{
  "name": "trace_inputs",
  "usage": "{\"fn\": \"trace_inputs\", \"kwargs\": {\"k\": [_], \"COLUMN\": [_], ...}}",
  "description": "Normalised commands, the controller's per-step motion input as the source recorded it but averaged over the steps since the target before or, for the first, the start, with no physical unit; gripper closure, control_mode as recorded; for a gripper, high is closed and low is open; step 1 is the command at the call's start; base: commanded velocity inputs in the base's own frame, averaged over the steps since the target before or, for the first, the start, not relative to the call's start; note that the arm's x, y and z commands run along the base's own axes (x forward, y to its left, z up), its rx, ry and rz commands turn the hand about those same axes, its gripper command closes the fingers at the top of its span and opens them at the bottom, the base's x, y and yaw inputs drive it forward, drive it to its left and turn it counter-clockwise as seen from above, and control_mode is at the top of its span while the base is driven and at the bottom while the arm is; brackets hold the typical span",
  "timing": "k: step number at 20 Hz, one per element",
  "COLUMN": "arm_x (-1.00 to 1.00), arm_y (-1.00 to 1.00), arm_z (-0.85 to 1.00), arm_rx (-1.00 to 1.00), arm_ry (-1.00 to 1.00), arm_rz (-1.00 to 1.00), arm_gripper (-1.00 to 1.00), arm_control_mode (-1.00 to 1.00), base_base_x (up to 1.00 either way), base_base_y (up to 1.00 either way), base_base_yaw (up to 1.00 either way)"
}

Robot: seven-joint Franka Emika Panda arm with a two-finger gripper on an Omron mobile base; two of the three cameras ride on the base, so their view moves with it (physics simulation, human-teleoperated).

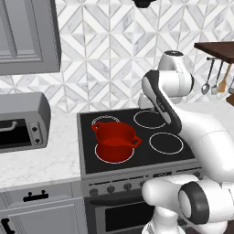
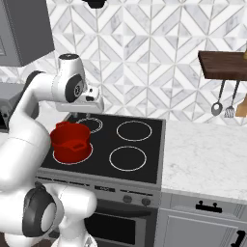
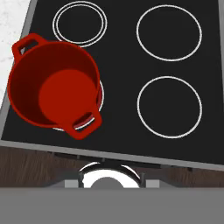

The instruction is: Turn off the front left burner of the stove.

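The stove (image 1: 137, 168) has a black glass top and a row of dark knobs (image 1: 111, 188) along its front panel. A red two-handled pot (image 1: 114, 141) stands on the front left burner (image 1: 97, 151), and just a thin arc of the burner's white ring shows around the pot's base. From the other side, the pot (image 2: 71, 140) sits on the same ring (image 2: 72, 162). My hand (image 2: 91, 100) hangs high near the middle of the stove's front edge, well clear of the knobs (image 2: 128, 198). Looking down from the hand, the pot (image 3: 54, 89) lies left of centre. My gripper (image 3: 111, 184) has its tips wide apart and holds nothing.
A grey toaster oven (image 1: 20, 121) stands on the marble counter left of the stove, beneath a grey wall cabinet (image 1: 27, 36). Utensils (image 2: 219, 103) hang under a wooden shelf at the right, above more marble counter (image 2: 207, 159). The other three burners are bare.
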Motion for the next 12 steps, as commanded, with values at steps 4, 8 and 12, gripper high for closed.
{"fn": "trace_inputs", "kwargs": {"k": [4, 8, 12], "arm_x": [-0.14, -0.38, -0.63], "arm_y": [0.0, 0.08, 0.81], "arm_z": [-0.02, -0.13, -0.41], "arm_rx": [0.0, -0.09, -0.27], "arm_ry": [-0.08, -0.19, -0.04], "arm_rz": [0.0, 0.01, 0.15], "arm_gripper": [-1.0, -1.0, -1.0], "arm_control_mode": [-1.0, -1.0, -1.0], "base_base_x": [0.0, 0.0, 0.0], "base_base_y": [0.0, 0.0, 0.0], "base_base_yaw": [0.0, 0.0, 0.0]}}
